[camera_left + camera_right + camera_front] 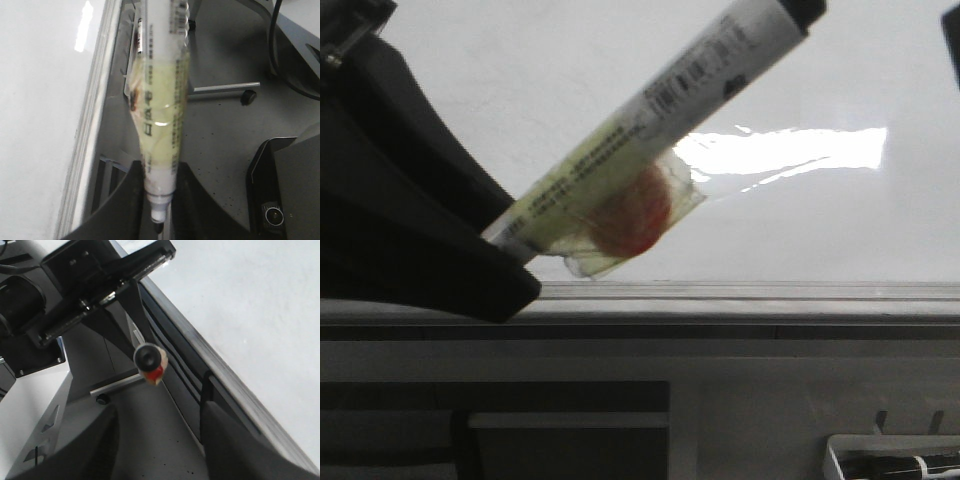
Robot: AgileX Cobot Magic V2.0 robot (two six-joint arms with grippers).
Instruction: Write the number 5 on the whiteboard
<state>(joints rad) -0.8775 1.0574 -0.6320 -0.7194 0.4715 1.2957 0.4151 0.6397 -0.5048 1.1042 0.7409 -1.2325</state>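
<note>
My left gripper [505, 245] is shut on a white and yellow marker [650, 120], which slants up to the right in front of the whiteboard [500, 70]. Clear tape with a red patch [638, 215] wraps the marker. In the left wrist view the fingers [122, 210] clamp the marker [162, 100] near its small nib, with the whiteboard [35, 130] beside it. My right gripper [160, 450] is open and empty beside the whiteboard [260, 305]; the marker's black end [147, 356] faces it. No number 5 strokes show on the board.
A grey metal rail [740, 293] runs along the board's lower edge, with a bright glare patch [790, 150] above it. A white tray with pens [895, 460] sits at lower right. Below are a grey floor and a caster [248, 96].
</note>
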